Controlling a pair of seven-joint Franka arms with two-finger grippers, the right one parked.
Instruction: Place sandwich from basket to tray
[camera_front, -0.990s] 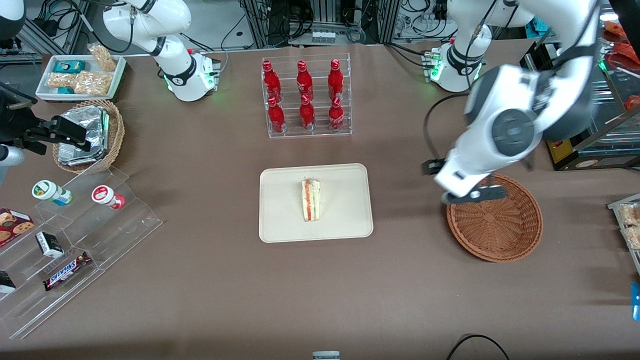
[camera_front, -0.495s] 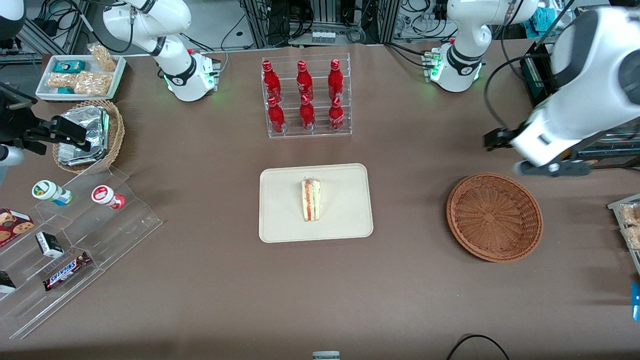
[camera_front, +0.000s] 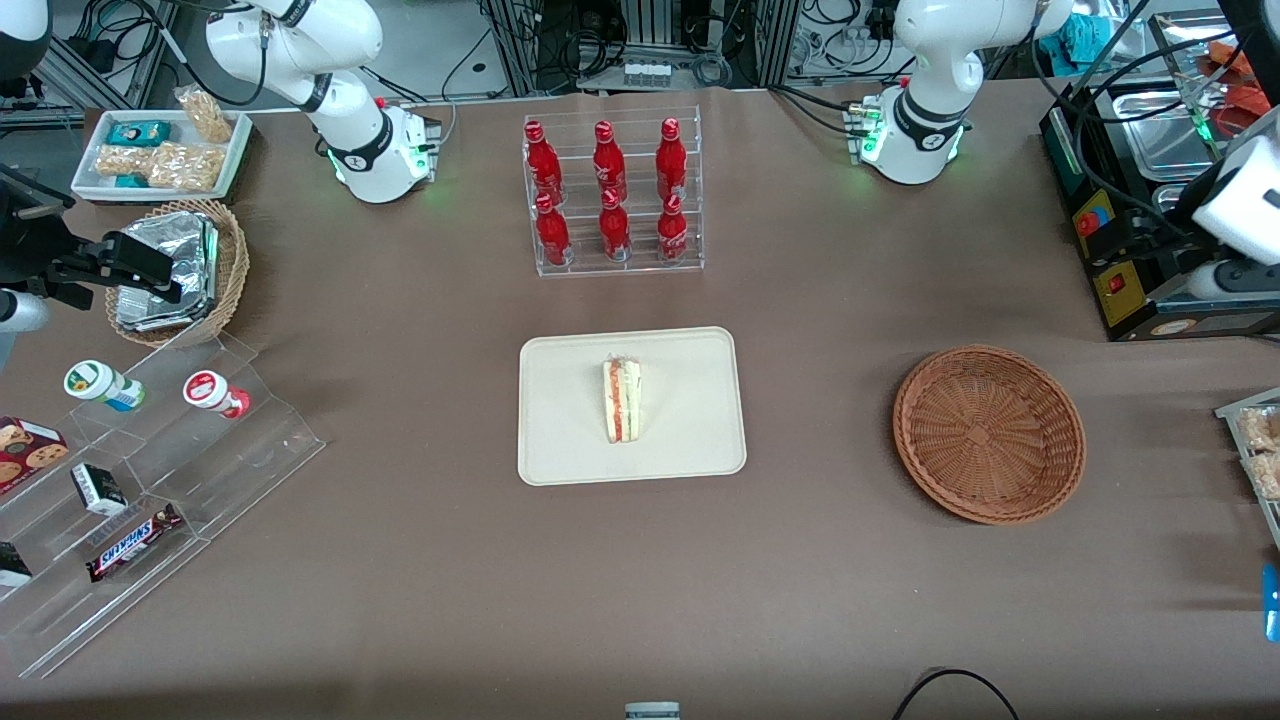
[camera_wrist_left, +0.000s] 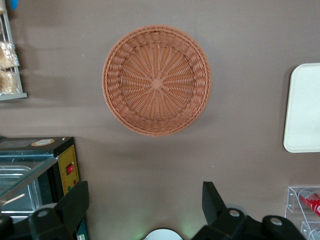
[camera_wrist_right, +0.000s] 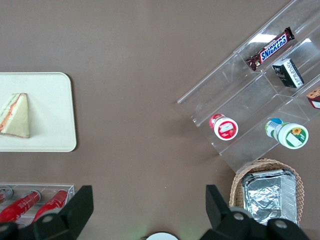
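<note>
Pulled away from the wicker basket (camera_front: 988, 434), the gripper (camera_wrist_left: 145, 202) is being held high with fingers spread; the sandwich (camera_front: 621, 400) is lying on the tray (camera_front: 690, 450).

Your left arm's black two-finger gripper (camera_wrist_left: 145, 202) hung high over the table at the working arm's end, about three o'clock from the table's middle, fingers (camera_wrist_left: 75, 202) spread wide, holding nothing.
</note>
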